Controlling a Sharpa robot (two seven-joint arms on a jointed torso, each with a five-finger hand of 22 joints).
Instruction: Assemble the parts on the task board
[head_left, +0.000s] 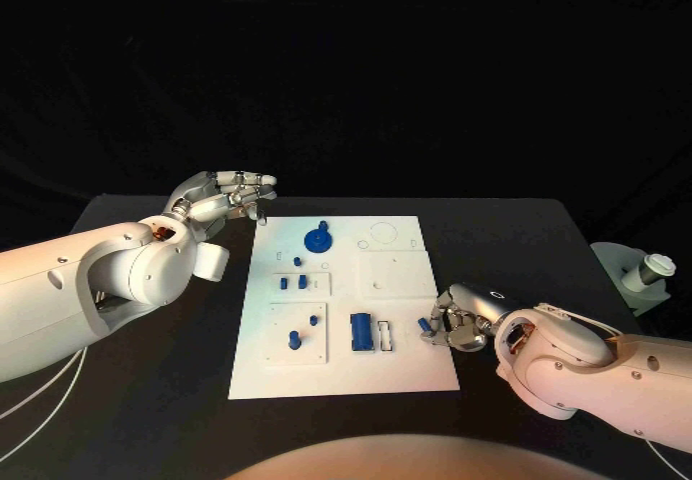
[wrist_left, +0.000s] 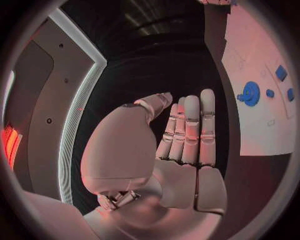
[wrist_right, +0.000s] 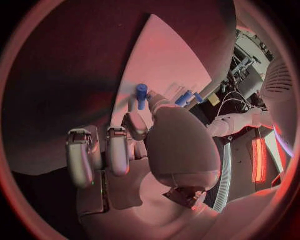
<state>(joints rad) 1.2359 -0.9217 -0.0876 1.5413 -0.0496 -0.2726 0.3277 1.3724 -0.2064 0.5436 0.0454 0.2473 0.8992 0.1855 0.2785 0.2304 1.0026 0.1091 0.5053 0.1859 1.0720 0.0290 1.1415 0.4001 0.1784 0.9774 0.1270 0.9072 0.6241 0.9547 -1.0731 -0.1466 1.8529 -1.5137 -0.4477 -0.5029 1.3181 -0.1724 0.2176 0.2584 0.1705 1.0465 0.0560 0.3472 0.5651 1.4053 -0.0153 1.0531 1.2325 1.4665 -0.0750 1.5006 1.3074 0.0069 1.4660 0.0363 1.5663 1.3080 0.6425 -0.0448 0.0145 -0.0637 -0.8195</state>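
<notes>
The right silver many-fingered hand is sitting at the near right edge of the flat white rectangular task board, pinching a small blue peg-shaped part between thumb and a finger; in the right wrist view the same peg is standing up from the fingertips over the board. Just beside it, a blue rectangular block is lying on the board; farther back, a round blue disc-shaped part is resting near the far edge. At the far left corner, the left silver hand is hovering with fingers straight, close together, holding nothing.
</notes>
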